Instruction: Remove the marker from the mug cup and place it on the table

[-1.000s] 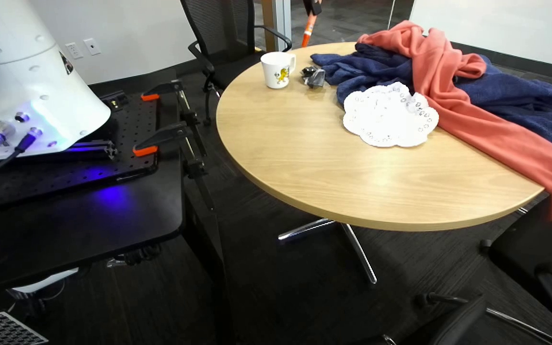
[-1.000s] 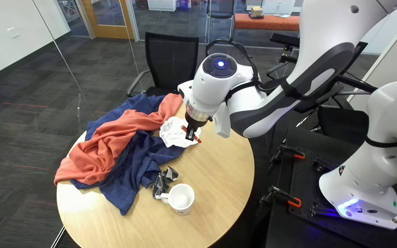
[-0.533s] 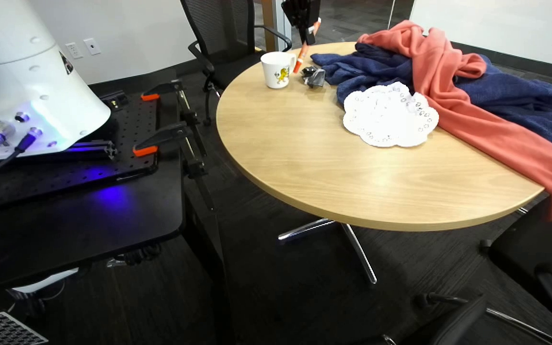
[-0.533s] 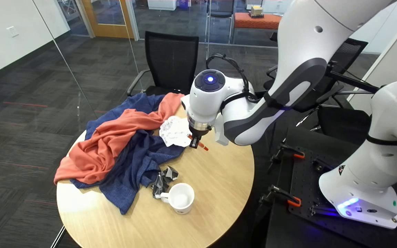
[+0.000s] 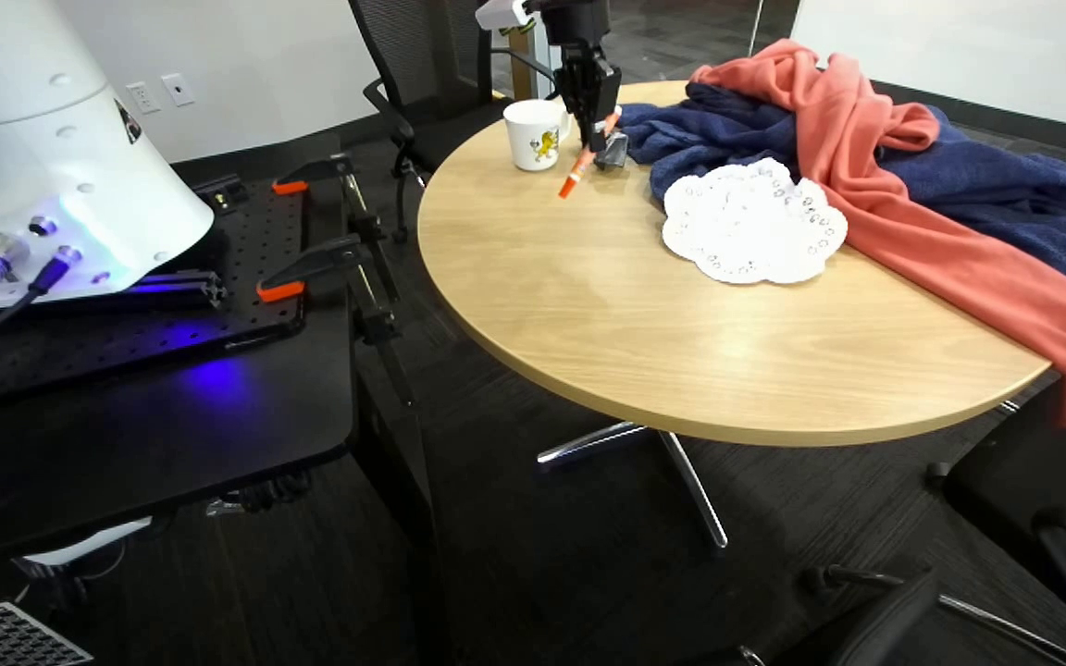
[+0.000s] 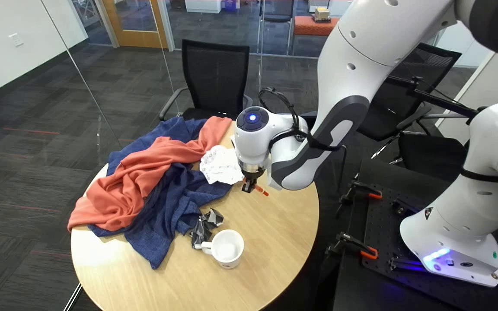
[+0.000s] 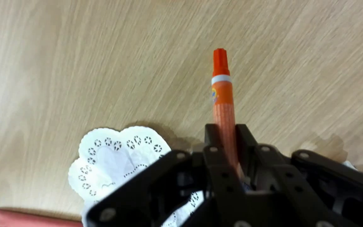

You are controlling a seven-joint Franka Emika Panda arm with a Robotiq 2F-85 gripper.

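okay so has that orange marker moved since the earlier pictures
Yes. In an exterior view, the marker has shifted downward against the unmoved mug: its tip, first above rim level, now shows lower than the mug's base.

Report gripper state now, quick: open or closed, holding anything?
Black gripper: closed, holding the slim orange-red plastic marker between its jaws.

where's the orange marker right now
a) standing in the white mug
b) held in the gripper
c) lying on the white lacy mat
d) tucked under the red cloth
b, because in the wrist view the gripper is closed on the marker, whose red end juts out in front.
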